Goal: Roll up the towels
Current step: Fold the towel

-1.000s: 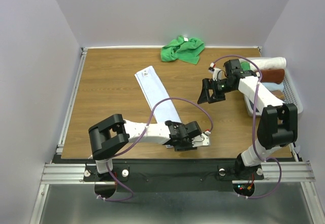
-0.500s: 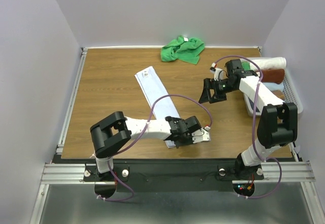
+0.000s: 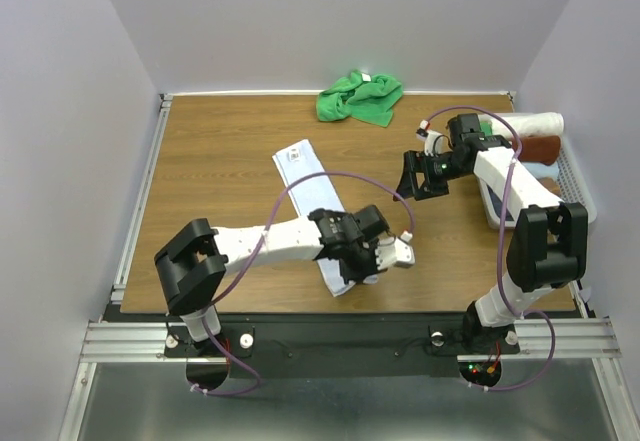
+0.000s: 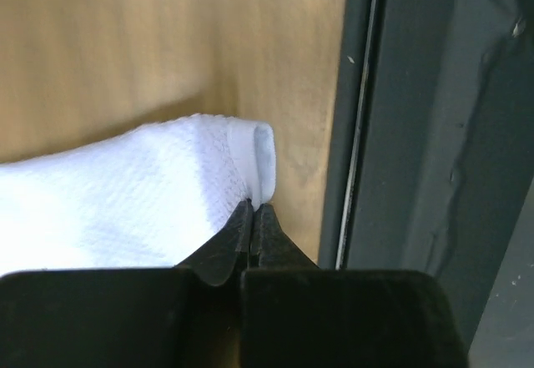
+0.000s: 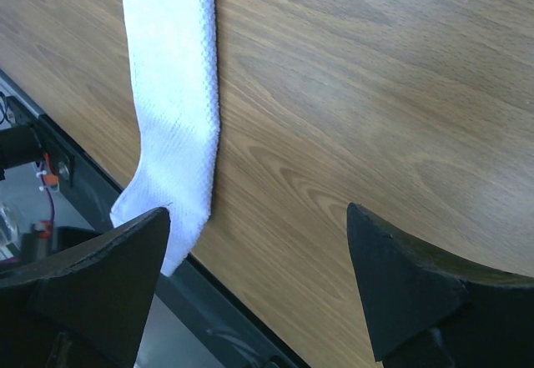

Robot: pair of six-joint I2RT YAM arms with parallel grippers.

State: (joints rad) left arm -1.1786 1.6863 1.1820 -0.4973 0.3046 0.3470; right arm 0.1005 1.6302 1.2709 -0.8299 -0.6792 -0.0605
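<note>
Near the front edge of the bench (image 3: 210, 141), my left gripper (image 4: 253, 211) is pinched shut on the hemmed end of the pale towel (image 3: 305, 176), which lies as a long strip running diagonally toward the middle. Over the right side, my right gripper (image 5: 257, 218) hangs wide open, holding nothing. At the far edge the green towel (image 3: 358, 99) sits crumpled. Both look light and limp. I judge a hem or corner the surest hold, since loose cloth will sag and slide.
</note>
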